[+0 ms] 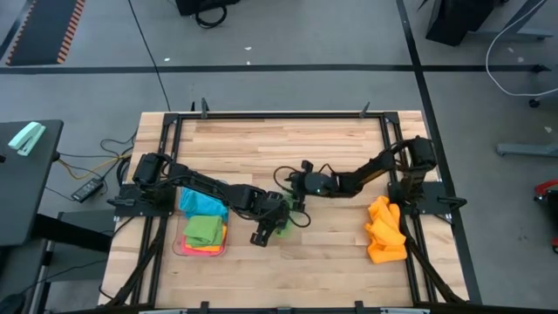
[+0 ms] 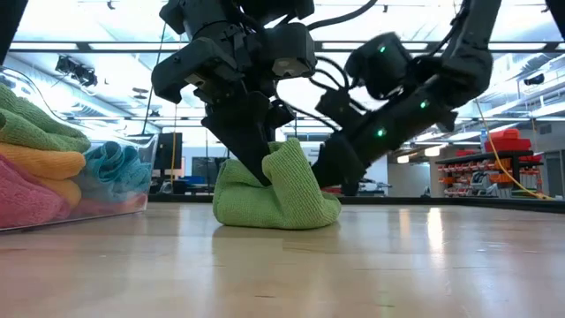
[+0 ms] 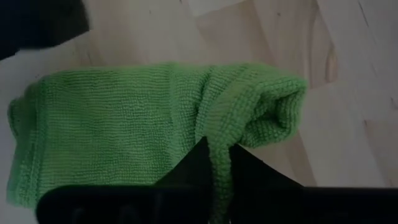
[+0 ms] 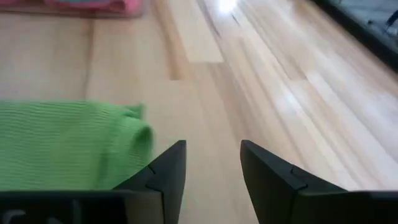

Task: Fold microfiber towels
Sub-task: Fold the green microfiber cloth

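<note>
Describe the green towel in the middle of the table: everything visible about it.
The green towel is a soft, knitted-looking microfiber cloth in bright plain green, lying bunched on the wooden table near its centre, right of the clear tray. It is partly folded: one edge is lifted and doubled over into a rounded hump. The left gripper pinches that raised fold, jaws shut on it. The right gripper sits just beside the towel with jaws open, holding nothing.

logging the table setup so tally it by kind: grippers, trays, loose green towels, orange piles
grippers: 2 (left gripper, right gripper)
tray: 1
loose green towel: 1
orange pile: 1, towels in it too bunched to count
total: 5
</note>
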Available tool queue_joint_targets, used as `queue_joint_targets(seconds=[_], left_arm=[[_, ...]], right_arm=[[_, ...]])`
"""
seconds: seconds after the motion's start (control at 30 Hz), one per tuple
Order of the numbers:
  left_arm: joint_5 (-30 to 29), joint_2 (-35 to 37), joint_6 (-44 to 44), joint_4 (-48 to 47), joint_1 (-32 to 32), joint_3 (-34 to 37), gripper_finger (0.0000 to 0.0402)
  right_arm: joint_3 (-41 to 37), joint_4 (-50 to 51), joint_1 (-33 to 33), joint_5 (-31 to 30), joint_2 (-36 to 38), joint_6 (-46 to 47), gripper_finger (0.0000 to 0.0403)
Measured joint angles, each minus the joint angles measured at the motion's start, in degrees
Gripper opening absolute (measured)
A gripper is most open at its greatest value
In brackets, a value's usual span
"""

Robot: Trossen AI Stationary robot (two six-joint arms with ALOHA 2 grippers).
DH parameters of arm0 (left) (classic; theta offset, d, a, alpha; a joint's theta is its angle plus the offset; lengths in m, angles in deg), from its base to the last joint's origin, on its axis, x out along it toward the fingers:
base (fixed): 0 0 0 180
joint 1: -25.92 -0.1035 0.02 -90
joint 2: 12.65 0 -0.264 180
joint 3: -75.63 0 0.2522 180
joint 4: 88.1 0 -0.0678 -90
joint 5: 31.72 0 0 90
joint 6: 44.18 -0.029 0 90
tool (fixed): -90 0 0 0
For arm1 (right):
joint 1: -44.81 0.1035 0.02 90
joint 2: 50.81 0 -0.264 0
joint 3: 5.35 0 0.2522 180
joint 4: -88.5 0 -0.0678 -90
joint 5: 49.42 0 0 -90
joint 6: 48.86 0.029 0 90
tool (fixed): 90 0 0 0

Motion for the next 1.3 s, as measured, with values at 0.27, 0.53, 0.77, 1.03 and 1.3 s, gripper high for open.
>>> queue_joint_targets(seconds=[0.27, 0.53, 0.77, 1.03, 1.3], left_arm=[[0.0, 0.0, -1.1, 0.5, -0.4, 0.0, 0.0023], [-1.1, 0.0, -1.2, 0.2, -3.0, 0.0, 0.0054], [1.6, 0.2, -1.2, -0.6, -3.6, 0.0, 0.004], [2.0, 4.8, -3.2, -3.0, -4.7, 0.0, 0.0035], [1.1, 4.4, -8.3, -1.3, -6.2, 0.0, 0.0036]], right_arm=[[-1.4, -0.1, -3.2, 7.5, -2.7, 3.6, 0.0161], [-1.3, -2.6, -0.2, 6.2, -5.3, 6.3, 0.0161], [-1.3, -2.1, 0.0, 6.3, -5.3, 5.3, 0.0161], [-1.2, -1.8, 0.0, 6.4, -5.3, 4.4, 0.0161], [-1.2, -2.2, 0.1, 6.6, -5.4, 4.4, 0.0161]])
